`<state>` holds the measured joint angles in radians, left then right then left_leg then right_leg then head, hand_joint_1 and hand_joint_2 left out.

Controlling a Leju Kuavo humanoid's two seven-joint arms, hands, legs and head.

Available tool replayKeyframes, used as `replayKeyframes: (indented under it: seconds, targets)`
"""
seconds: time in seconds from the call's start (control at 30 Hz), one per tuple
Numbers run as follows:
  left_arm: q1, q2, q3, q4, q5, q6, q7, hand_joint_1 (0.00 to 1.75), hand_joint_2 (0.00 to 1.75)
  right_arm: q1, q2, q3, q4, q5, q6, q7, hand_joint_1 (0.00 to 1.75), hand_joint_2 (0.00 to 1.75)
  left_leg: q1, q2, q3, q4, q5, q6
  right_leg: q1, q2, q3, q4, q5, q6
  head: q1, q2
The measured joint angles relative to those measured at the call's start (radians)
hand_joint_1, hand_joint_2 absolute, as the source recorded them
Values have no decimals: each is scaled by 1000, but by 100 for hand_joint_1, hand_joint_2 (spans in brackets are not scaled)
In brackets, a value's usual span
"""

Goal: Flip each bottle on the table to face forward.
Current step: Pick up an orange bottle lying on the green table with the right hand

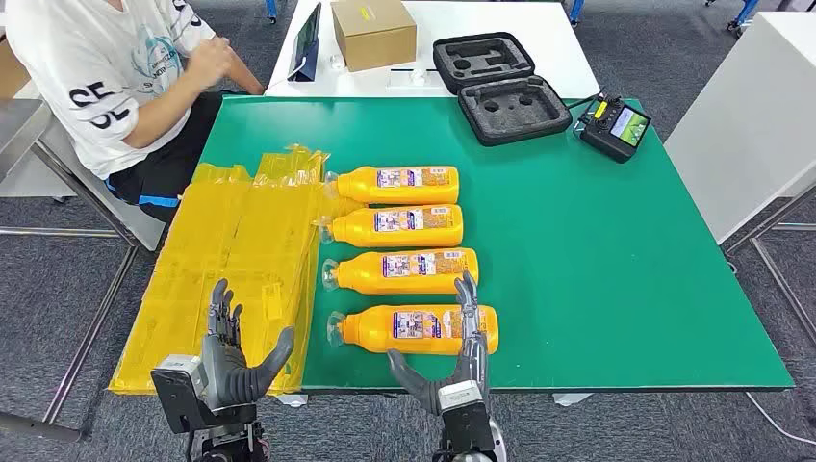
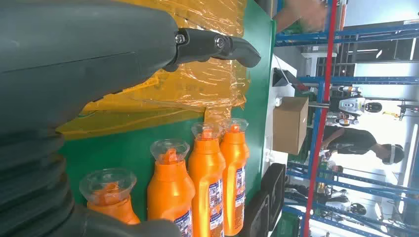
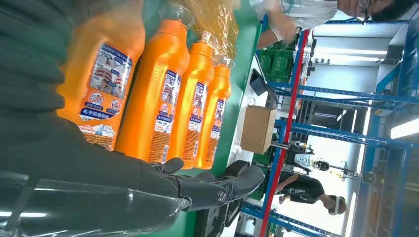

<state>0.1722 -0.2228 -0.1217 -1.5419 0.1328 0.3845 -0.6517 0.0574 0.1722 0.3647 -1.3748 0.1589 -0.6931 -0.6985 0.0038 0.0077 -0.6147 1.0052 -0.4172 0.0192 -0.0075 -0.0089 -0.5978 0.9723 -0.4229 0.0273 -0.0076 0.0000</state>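
Observation:
Several orange bottles lie in a column on the green table [image 1: 597, 260], clear caps toward the left, labels up. The nearest bottle [image 1: 409, 329] lies just beyond my right hand [image 1: 452, 371], whose spread fingers reach up over its base end; nothing is in its grasp. Beyond it lie a second bottle [image 1: 404, 271], a third [image 1: 399, 226] and the farthest [image 1: 399, 184]. My left hand [image 1: 226, 361] hovers open over the yellow plastic sheets [image 1: 231, 260], holding nothing. In the left wrist view the capped ends [image 2: 170, 150] line up; in the right wrist view the labels [image 3: 111, 74] show.
A person in a white shirt [image 1: 106, 67] sits at the table's far left corner. A cardboard box [image 1: 373, 31], a black foam-lined case [image 1: 500, 87] and a black controller [image 1: 614, 125] stand at the far end. The green table's right half is otherwise bare.

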Motion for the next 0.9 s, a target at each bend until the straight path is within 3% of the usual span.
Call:
replayKeyframes:
  seconds: [0.07,0.13,0.17,0.23,0.27,0.3,0.37,0.7,0.9]
  targets:
    - [0,0,0,0,0,0,0,88,175,-1,0,0,0,1,0,0,0,175,0,0,0,0,0,0,0,0,0,0,0,0,0,0]
    - [0,1,0,0,1,0,0,10,175,-1,1,-1,0,3,0,0,0,175,0,0,0,0,0,0,0,0,0,0,0,0,0,0]
    - [1,2,0,0,1,-1,0,0,175,-1,2,-2,0,5,0,0,0,175,0,0,0,0,0,0,0,0,0,0,0,0,0,0]
    - [2,3,0,0,0,-1,0,74,175,-1,2,-2,0,13,-1,0,0,175,0,0,0,0,0,0,0,0,0,0,0,0,0,0]
    - [2,4,0,0,-1,-1,0,76,175,0,2,-3,0,18,-1,0,0,175,0,0,0,0,0,0,0,0,0,0,0,0,0,0]
    - [4,4,0,0,-1,-1,0,76,175,0,2,-4,0,23,-1,0,0,175,0,0,0,0,0,0,0,0,0,0,0,0,0,0]
    - [6,4,0,-1,-1,0,-1,3,175,0,1,-7,-2,29,-1,0,0,175,0,0,0,0,0,0,0,0,0,0,0,0,0,0]
    - [17,9,6,-1,5,7,-4,0,175,-7,-3,-25,-2,67,5,10,0,175,0,0,0,0,0,0,0,0,0,0,0,0,0,0]
    - [33,12,17,-11,-1,11,-7,0,175,-42,-24,-39,6,258,53,161,0,175,0,0,0,0,0,0,0,0,0,0,0,0,0,0]
